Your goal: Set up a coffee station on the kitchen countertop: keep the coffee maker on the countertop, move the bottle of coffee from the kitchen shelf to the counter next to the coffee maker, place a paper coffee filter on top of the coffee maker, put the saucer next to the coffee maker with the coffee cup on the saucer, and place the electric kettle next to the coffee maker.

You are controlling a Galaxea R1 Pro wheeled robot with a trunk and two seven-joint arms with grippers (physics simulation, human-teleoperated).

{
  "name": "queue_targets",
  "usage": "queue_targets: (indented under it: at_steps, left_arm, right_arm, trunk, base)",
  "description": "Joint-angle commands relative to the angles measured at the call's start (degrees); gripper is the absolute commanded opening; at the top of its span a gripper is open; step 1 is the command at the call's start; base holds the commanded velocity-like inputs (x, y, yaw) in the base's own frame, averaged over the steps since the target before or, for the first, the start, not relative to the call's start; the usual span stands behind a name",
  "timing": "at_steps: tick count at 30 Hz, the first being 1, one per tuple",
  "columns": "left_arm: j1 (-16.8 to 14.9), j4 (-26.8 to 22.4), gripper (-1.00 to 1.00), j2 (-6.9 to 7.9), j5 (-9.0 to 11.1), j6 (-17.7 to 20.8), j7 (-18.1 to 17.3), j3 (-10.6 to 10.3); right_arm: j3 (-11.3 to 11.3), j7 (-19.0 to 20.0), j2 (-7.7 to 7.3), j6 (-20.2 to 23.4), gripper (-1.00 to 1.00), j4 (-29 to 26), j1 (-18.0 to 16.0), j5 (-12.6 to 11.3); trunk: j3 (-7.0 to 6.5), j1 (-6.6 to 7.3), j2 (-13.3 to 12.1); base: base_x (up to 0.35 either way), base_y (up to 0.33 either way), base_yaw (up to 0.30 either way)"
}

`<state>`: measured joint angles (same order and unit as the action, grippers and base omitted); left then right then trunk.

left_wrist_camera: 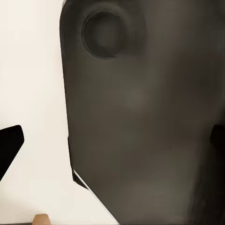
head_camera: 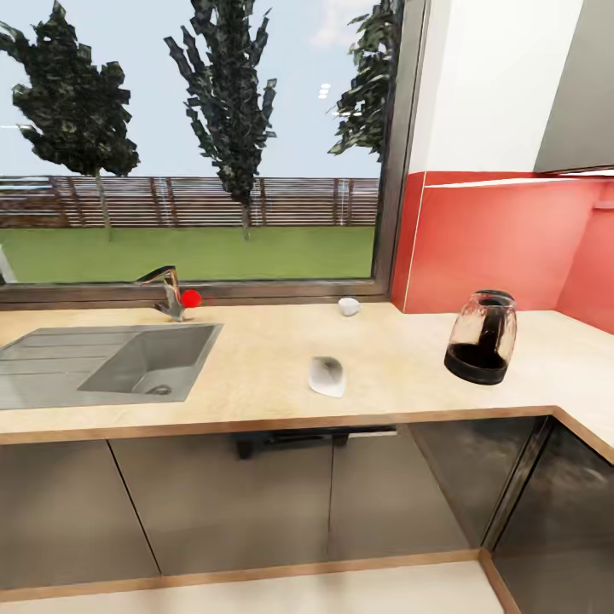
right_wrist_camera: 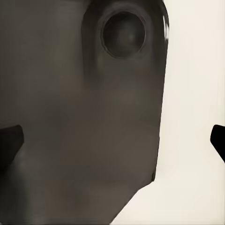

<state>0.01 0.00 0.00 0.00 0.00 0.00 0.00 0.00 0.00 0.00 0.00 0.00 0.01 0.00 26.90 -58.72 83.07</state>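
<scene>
- Electric kettle (head_camera: 482,348): clear glass, black base, upright on beige surface (head_camera: 256,375) at right, unlabelled.
- White filter-like piece (head_camera: 327,376) mid-surface; tiny white coffee cup (head_camera: 349,305) behind, by window.
- Jaws: cannot tell whether open or closed.

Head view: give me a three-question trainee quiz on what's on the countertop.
1. True or false: the kettle stands upright on the countertop.
2. Which lies nearest the window? A) cup B) white filter-like piece C) kettle
3. Fill in: the sink is set into the countertop on the robot's ____ side.

Key: 1 true; 2 A; 3 left.
</scene>
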Motion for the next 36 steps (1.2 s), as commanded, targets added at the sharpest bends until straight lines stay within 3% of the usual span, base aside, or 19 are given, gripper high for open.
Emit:
queue_targets:
  at_steps: [1, 8, 17, 22, 25, 36]
  left_arm:
    - [0.2, -0.3, 1.00, -0.18, 0.0, -0.3, -0.2, 0.1]
    - [0.2, -0.7, 1.00, -0.27, 0.1, -0.3, -0.2, 0.1]
    - [0.2, -0.7, 1.00, -0.29, 0.2, -0.2, -0.1, -0.2]
    - [0.2, -0.7, 1.00, -0.41, 0.3, 0.0, 0.1, 0.1]
    - [0.2, -1.3, 1.00, -0.44, 0.3, 0.0, 0.0, 1.9]
    - [0.1, -1.4, 1.00, -0.41, 0.3, -0.1, -0.1, 2.2]
  right_arm:
    - [0.1, 0.1, 0.33, -0.2, 1.00, -0.3, -0.1, 0.2]
    - [0.0, 0.1, 2.11, -0.2, 1.00, -2.1, -0.1, -0.1]
    - [-0.3, -0.1, 2.29, -0.2, 1.00, -4.8, -0.1, -0.1]
    - [-0.2, -0.2, 2.29, -0.2, 1.00, -4.8, -0.1, -0.1]
    - [-0.2, -0.2, 2.29, -0.2, 1.00, -4.8, -0.1, 0.0]
    - [-0.2, -0.2, 2.29, -0.2, 1.00, -4.9, -0.1, 0.0]
  trunk:
    - [0.03, 0.00, 0.0]
    - [0.03, 0.00, 0.0]
    - [0.14, 0.00, 0.0]
    - [-0.49, 1.09, -2.0]
    - [-1.00, 1.75, -3.2]
    - [-2.97, 4.17, -7.6]
  base:
    - [0.000, 0.000, 0.000]
    - [0.000, 0.000, 0.000]
    - [0.000, 0.000, 0.043]
    - [0.000, 0.000, 0.190]
    - [0.000, 0.000, 0.030]
    - [0.000, 0.000, 0.002]
